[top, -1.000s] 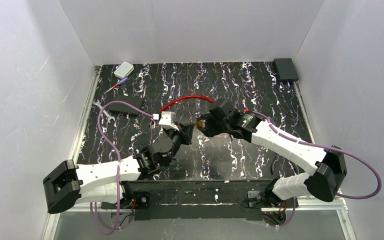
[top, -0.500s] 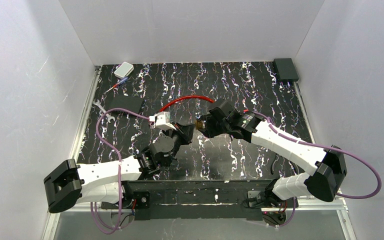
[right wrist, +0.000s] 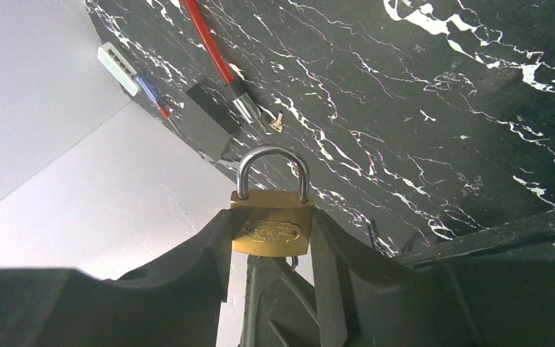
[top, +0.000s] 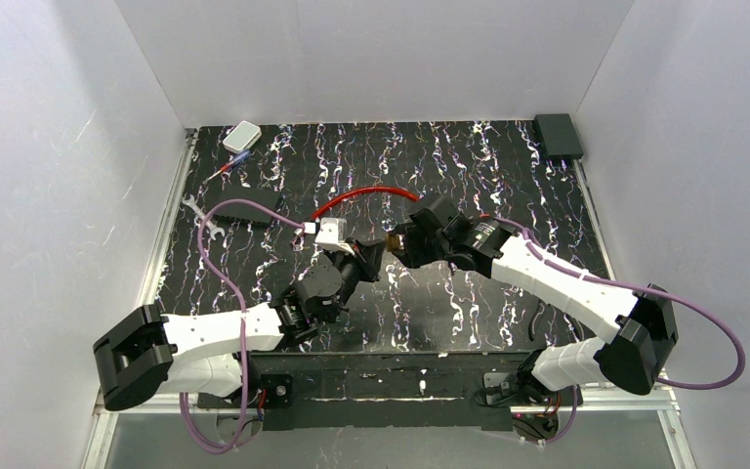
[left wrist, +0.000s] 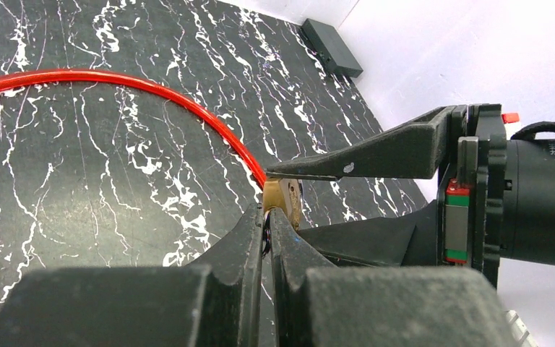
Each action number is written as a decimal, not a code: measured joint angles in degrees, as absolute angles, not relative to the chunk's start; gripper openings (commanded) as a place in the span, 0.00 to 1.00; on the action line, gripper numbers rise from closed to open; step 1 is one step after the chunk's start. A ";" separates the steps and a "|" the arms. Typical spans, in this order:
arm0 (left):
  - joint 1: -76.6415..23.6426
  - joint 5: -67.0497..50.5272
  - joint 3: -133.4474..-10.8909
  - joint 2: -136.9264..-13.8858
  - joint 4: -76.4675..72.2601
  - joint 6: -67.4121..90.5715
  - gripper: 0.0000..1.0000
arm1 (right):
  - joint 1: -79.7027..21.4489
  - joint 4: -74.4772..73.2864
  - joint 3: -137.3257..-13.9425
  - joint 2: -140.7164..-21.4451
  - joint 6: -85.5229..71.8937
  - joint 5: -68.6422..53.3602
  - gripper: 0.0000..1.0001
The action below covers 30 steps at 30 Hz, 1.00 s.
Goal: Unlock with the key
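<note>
My right gripper (right wrist: 272, 242) is shut on a brass padlock (right wrist: 272, 223) with a silver shackle (right wrist: 272, 163) that sits closed in the body. It holds the padlock above the middle of the table (top: 388, 241). My left gripper (left wrist: 268, 217) is shut on the key (left wrist: 267, 233), a thin dark sliver between its fingers. Its fingertips touch the bottom of the padlock (left wrist: 283, 203), where the key meets the lock. In the top view the two grippers meet tip to tip, left gripper (top: 369, 249) against right gripper (top: 397, 242).
A red cable (top: 366, 196) arcs across the black marbled table (top: 469, 166) behind the grippers. A wrench (top: 199, 215), a dark pad (top: 246, 206), a white box (top: 242, 136) and a small screwdriver (top: 227, 167) lie at the back left. A black box (top: 558, 136) sits at the back right corner.
My left arm has shifted slightly, its wrist rolling and moving right toward the padlock. My right arm holds still.
</note>
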State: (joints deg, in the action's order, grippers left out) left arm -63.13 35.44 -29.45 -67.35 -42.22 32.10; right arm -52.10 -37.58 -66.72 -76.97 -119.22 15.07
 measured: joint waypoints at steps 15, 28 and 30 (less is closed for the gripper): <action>-62.35 29.41 -28.42 -66.63 -47.77 33.45 0.42 | -52.25 -37.06 -66.76 -74.91 -119.20 14.79 0.01; -62.06 25.41 -24.67 -51.13 -37.36 32.99 0.83 | -53.49 -35.90 -66.67 -71.70 -119.26 15.05 0.01; -61.60 25.30 -24.71 -47.31 -33.82 32.80 0.77 | -53.49 -35.94 -66.65 -71.70 -119.26 15.09 0.01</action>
